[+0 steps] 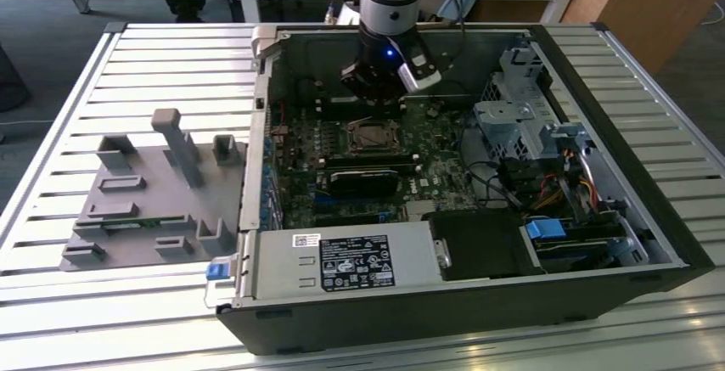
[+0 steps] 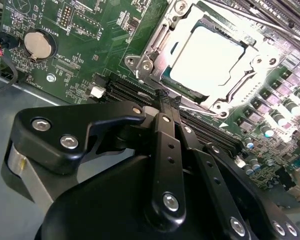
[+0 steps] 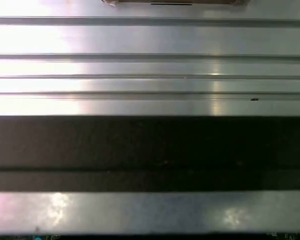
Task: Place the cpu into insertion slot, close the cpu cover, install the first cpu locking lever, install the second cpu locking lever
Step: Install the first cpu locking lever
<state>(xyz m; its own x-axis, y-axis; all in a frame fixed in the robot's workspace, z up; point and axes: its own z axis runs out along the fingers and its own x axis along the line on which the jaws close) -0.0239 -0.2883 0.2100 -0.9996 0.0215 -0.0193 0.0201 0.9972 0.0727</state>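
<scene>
Pale silver-grey, the flat square cpu [image 2: 206, 59] was already seated in the silvery-rimmed insertion slot [image 2: 160, 47], framed by the thin metal cpu cover [image 2: 262, 65]. The black gripper [image 2: 166, 102] was poised just beside it, jaws pressed together, nothing held; lever work was judged outstanding.

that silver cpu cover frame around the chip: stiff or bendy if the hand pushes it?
The thin silvery metal cpu cover frame looks like sheet metal with a large central window, so probably slightly springy, not rigid. It lies flat around the pale square cpu, so a push likely loads the chip. Its shiny surface may be slippery.
</scene>
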